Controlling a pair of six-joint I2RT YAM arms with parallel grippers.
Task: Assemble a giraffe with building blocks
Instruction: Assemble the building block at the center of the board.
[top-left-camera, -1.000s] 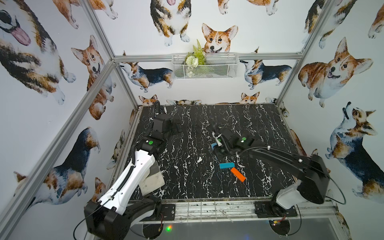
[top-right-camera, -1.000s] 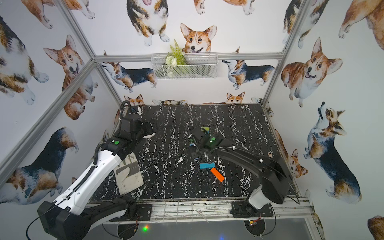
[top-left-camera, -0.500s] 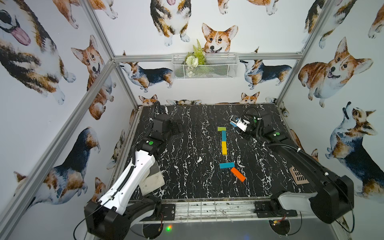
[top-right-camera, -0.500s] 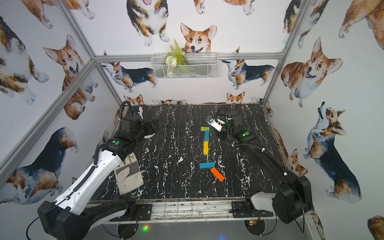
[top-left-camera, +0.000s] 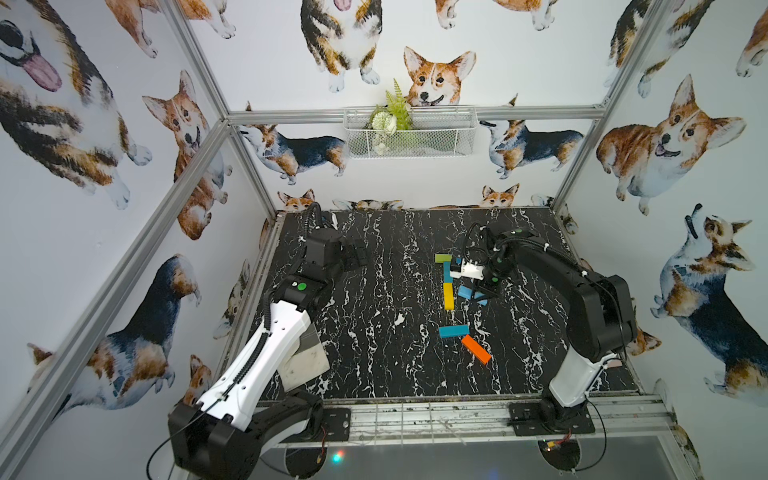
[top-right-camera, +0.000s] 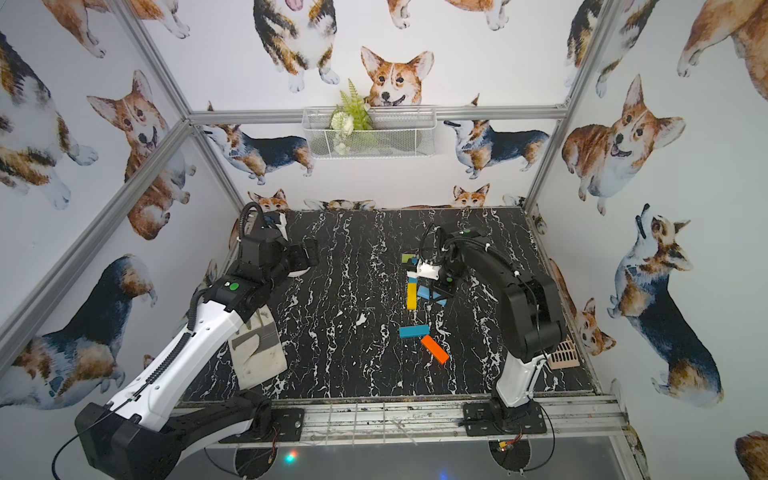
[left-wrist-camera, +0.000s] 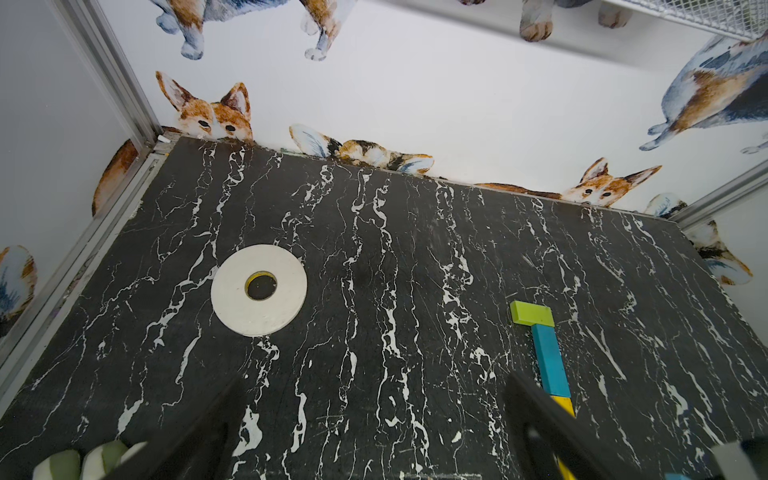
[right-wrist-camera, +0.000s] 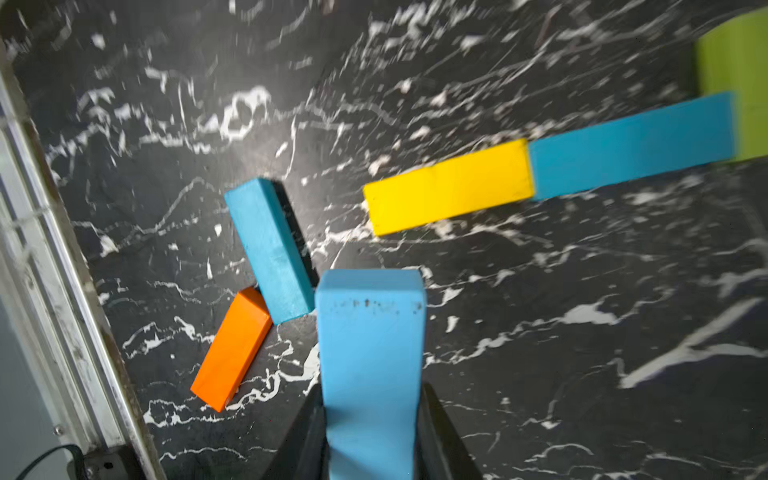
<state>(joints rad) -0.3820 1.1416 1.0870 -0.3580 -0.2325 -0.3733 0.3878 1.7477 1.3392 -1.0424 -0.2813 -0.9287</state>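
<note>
A teal block (top-left-camera: 446, 272) and a yellow block (top-left-camera: 448, 296) lie end to end in a line mid-table, with a lime green block crosswise at the teal one's far end; the same line shows in the right wrist view as green (right-wrist-camera: 735, 83), teal (right-wrist-camera: 631, 149), yellow (right-wrist-camera: 449, 187). My right gripper (top-left-camera: 482, 291) (right-wrist-camera: 371, 395) is shut on a light blue block (right-wrist-camera: 370, 345), held just right of the yellow one and slightly tilted. Nearer the front, a teal block (top-left-camera: 454, 331) and an orange block (top-left-camera: 476, 349) lie touching at one corner. At the back left, my left gripper (top-left-camera: 359, 253) (left-wrist-camera: 370, 415) hangs open and holds nothing.
A white tape ring (left-wrist-camera: 258, 289) lies at the back left below the left gripper. A beige slotted scoop (top-right-camera: 563, 354) sits by the right wall behind the right arm. A white and grey flat piece (top-left-camera: 305, 361) lies at the front left. A wire basket (top-left-camera: 409, 133) hangs on the back wall.
My right arm has swung from the back right of the table forward to beside the yellow block, with the light blue block in its jaws. The left arm has not moved.
</note>
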